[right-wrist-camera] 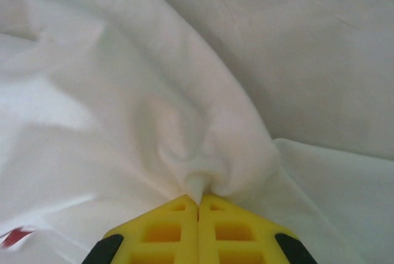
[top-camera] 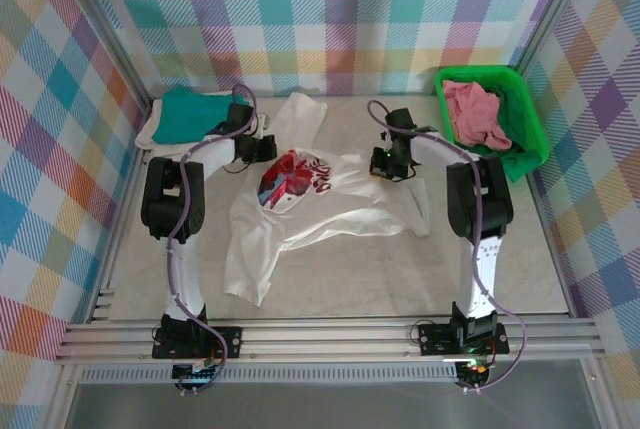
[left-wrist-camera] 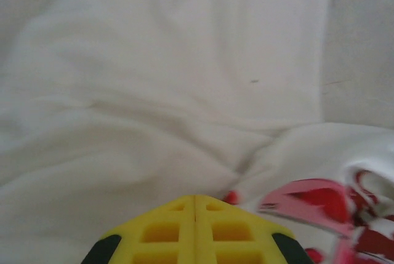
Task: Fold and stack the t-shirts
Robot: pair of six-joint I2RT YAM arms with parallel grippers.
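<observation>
Table: white shirt, teal shirt, basket

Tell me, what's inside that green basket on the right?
A crumpled pink cloth, probably one of the t-shirts, fills much of the green basket, with some dark green cloth showing beside it and near its front. Anything lying beneath the pink heap is covered and cannot be made out.

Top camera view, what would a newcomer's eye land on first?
The white t-shirt with its red-and-blue print sprawls rumpled mid-table, the right hand shut on a pinch of it. Far right, a bright green basket holds a pink shirt; a teal shirt lies far left.
</observation>
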